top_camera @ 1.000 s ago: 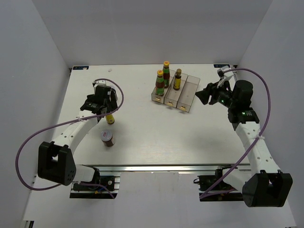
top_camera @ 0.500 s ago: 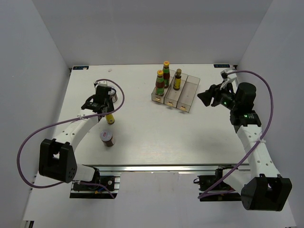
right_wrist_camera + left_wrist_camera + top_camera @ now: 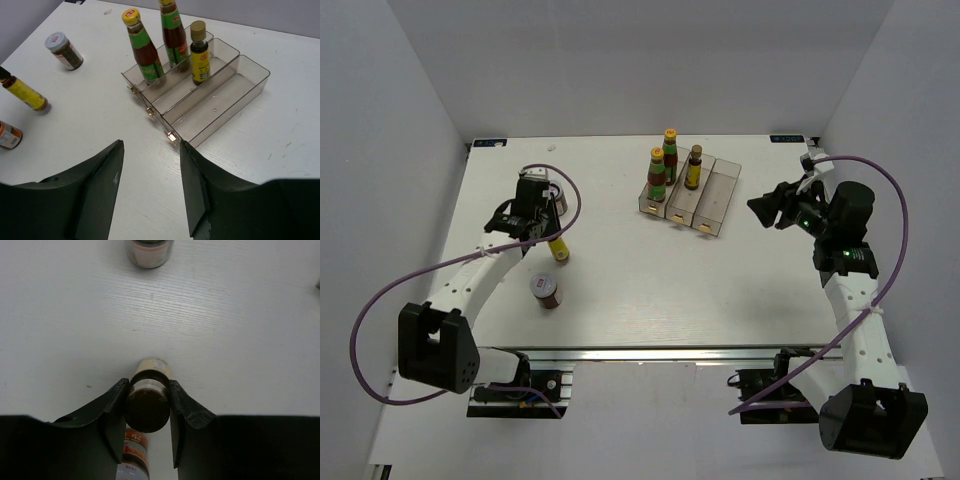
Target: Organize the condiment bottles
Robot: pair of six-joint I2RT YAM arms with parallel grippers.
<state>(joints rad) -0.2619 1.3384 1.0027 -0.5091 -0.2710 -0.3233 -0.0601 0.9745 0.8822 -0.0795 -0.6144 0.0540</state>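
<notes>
In the clear tray (image 3: 235, 107), straight ahead of the right gripper (image 3: 151, 149): three bottles, all upright. In the lane farthest from that gripper, a nearer red bottle (image 3: 142, 47) with green label and yellow cap. Close behind it in the same lane, a farther red bottle (image 3: 172, 30) of the same kind. In the middle lane, a gold-capped bottle (image 3: 200, 57), dark above, yellow-labelled, level with the farther red bottle and parted from it by the lane wall.

Right gripper poised above the white table (image 3: 100, 115), short of the tray's near end, fingers spread wide, nothing between them and nothing touched.

Well apart from the tray, around the left gripper (image 3: 148, 384): the remaining containers. Pinched between the left fingers, drawn in against it from both sides: a second slim bottle (image 3: 558, 247), yellow-labelled and tilted, upper end at the fingers, lower end down by the table. Impossible to tell whether that lower end is on the surface or just off it. Beyond the left fingertips and clear of them, a squat brown jar (image 3: 149, 250) on the table. Beneath the left gripper, back behind its fingertips, the other jar (image 3: 134, 450), red-labelled and pale-lidded.
</notes>
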